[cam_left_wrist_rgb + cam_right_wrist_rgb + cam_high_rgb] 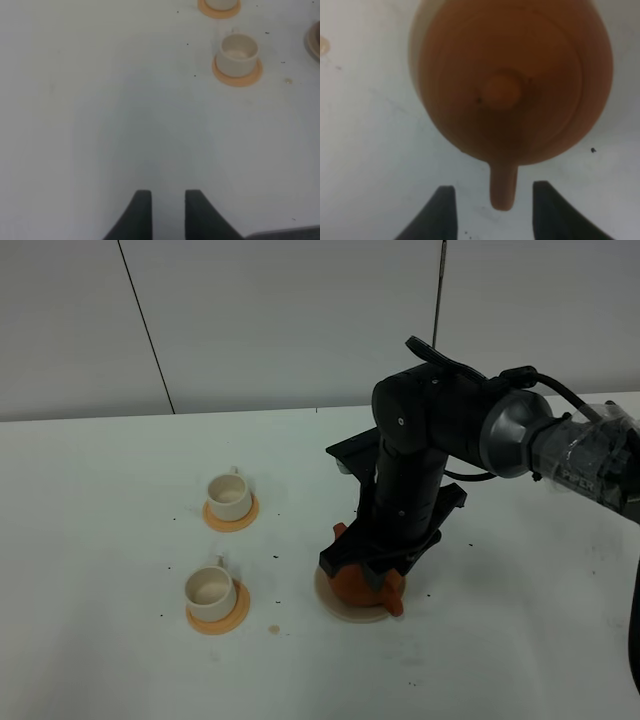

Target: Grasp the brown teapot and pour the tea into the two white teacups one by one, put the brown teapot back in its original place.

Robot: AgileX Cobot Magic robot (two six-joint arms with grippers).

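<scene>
Two white teacups (229, 496) (210, 587) left of the brown teapot (350, 587), teapot on beige disc (335, 608), right gripper (494, 200) spread astride teapot's handle (503, 187), left gripper (168, 200) slightly parted, well apart from teapot.

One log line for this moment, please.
right end effector: open above reddish-brown clay teapot; teapot: on round beige disc; white cups: on orange coasters

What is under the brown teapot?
A round beige disc lies flat under the brown teapot. Only its pale rim peeks out around the pot's base. The middle of the disc is covered by the teapot, and the right arm hides part of it too.
</scene>
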